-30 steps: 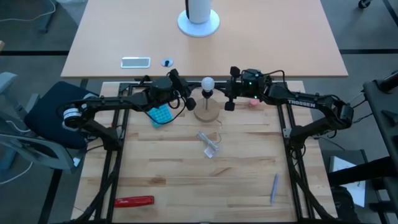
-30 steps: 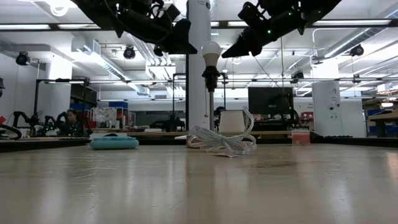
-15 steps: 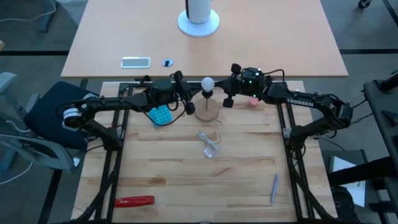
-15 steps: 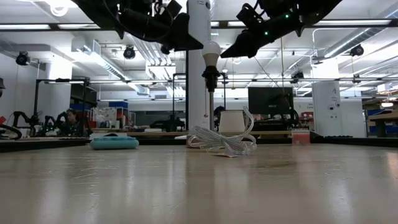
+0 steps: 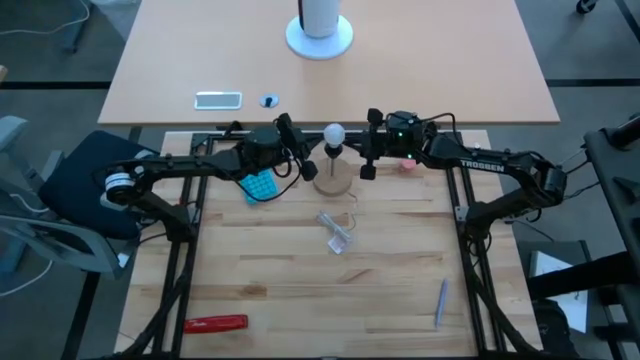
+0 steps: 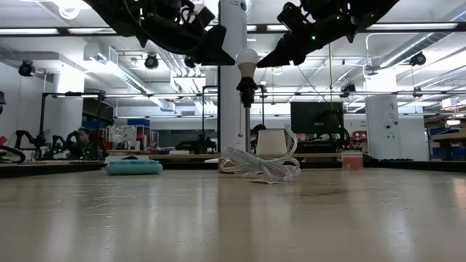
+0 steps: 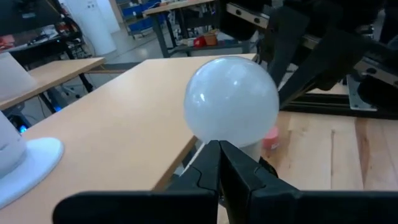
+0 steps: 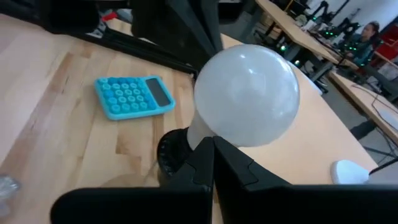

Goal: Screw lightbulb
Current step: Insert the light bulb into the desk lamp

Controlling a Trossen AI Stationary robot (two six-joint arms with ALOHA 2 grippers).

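Note:
The white globe lightbulb [image 5: 333, 131] sits by its base in a black socket [image 6: 247, 87]. The socket tops a thin stem that stands on a round wooden disc [image 5: 333, 182]. My left gripper [image 5: 311, 152] is level with the bulb on its left and shut. Its tips [image 7: 219, 146] are right at the bulb [image 7: 231, 99]. My right gripper [image 5: 359, 148] is on the bulb's right, also shut, with its tips [image 8: 213, 144] right at the bulb [image 8: 247, 93]. In the low view both grippers slant down toward the bulb [image 6: 247, 58] from either side. My left gripper's shut tips are at the lower left side of the bulb's globe [image 7: 208, 134], coming level from the table's left. I cannot tell whether they touch it. My right gripper's shut tips are at the globe's lower right side [image 8: 214, 134], coming from the table's right. I cannot tell whether they touch it.
A blue calculator [image 5: 258, 183] lies left of the disc and a small pink-red round thing [image 5: 408, 163] lies to its right. A coiled clear cord lies nearer the front. A red tool [image 5: 215, 323] and a pen [image 5: 440, 300] lie near the front edge.
My left gripper has edged a little toward the bulb. My right gripper has shifted slightly toward the far edge and come back. The bulb stands in its socket as before.

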